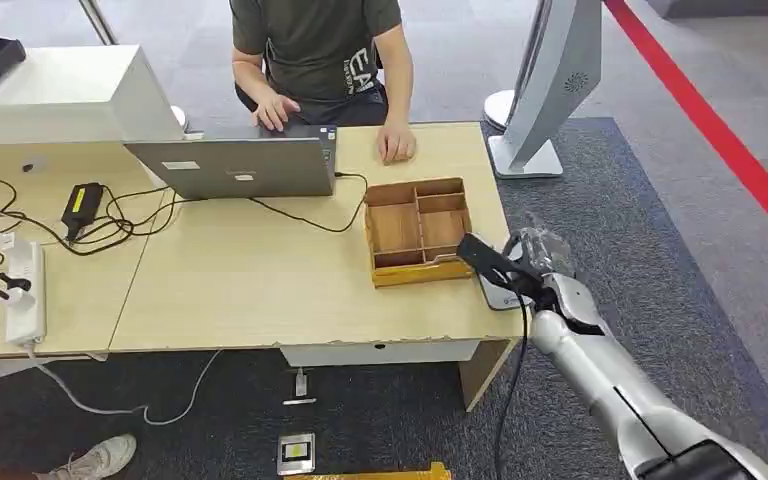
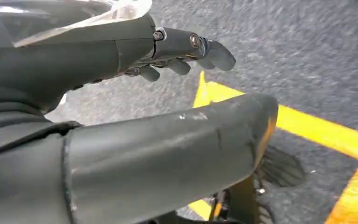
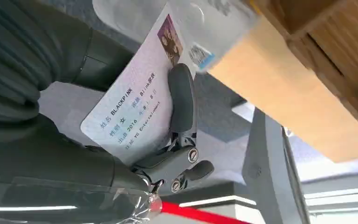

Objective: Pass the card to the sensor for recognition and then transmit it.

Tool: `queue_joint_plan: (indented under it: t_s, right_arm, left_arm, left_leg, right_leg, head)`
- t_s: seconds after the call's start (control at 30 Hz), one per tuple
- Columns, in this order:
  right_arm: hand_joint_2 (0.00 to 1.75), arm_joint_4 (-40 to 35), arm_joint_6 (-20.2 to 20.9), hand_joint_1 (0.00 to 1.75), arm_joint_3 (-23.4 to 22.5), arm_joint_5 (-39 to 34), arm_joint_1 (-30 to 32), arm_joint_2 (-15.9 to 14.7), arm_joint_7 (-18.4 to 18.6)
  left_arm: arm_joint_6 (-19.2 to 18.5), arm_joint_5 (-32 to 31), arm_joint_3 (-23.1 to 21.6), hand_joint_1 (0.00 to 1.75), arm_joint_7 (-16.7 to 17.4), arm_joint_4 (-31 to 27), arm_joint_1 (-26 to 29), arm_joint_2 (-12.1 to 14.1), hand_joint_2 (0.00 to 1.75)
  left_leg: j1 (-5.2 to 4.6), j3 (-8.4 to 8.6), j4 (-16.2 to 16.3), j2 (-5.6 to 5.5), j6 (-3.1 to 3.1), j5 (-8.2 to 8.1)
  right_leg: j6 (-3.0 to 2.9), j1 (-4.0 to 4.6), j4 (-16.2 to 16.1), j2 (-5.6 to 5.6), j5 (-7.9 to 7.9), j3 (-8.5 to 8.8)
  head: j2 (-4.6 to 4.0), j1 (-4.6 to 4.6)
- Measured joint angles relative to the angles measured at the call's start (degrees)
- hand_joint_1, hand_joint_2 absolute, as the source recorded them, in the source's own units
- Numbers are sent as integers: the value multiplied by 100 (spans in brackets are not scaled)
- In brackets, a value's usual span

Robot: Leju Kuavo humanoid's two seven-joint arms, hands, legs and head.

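I am looking into an office or reception-style workspace: a light wooden desk (image 1: 260,280) on grey carpet (image 1: 660,230), a person (image 1: 320,60) seated at a laptop (image 1: 235,165), a power strip (image 1: 25,290) with tangled cables (image 1: 110,225), a white kiosk stand (image 1: 550,90), and a red barrier belt (image 1: 720,135).

You see: laptop (image 1: 245,165) at counter (image 1: 250,290) rear | tray (image 1: 418,230) right of it | sensor (image 1: 500,292) at tray's right | power strip (image 1: 25,292) far left
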Motion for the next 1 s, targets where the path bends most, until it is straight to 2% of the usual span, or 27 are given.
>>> queue_joint_plan:
  t_s: [0.13, 0.27, 0.4, 0.7, 1.0]
  right_arm:
    - [175, -518, 387, 175, 55, 346, -425, 29, 251]
    - [175, -1045, 925, 175, 116, 437, -791, 24, 548]
    - [175, -1404, 1286, 175, 282, 525, -1057, 37, 649]
    - [175, -1535, 1286, 175, 785, 521, -1389, 374, 715]
    - [175, -1026, 901, 175, 1112, 394, -1555, 778, 575]
  left_arm:
    - [549, -129, 0, 0, -198, -11, -6, -426, 0]
    - [534, -260, -46, 0, -128, -53, 6, -711, 0]
    - [457, -363, -105, 0, -128, -55, 2, -781, 0]
    - [457, -409, -221, 0, -124, -59, -30, -914, 0]
    - [468, -288, -264, 0, -28, -59, -18, -958, 0]
  left_leg:
    - [-12, -1, 0, 2, 6, 5]
    - [-11, -7, 5, -3, 8, 6]
    - [-11, -8, 4, 2, 7, 5]
    - [-1, -10, 4, -2, 7, 6]
    - [-1, -12, 4, -3, 7, 6]
  right_leg:
    - [5, -12, 1, 1, 4, -6]
    - [6, -11, -2, 0, 4, -5]
    - [7, -11, -1, 2, 5, -6]
    - [6, -1, 0, 1, 5, -6]
    - [6, -1, 0, 0, 5, -8]
  head:
    - [0, -9]
    - [0, 6]
    - [0, 9]
    - [0, 9]
    - [0, 11]
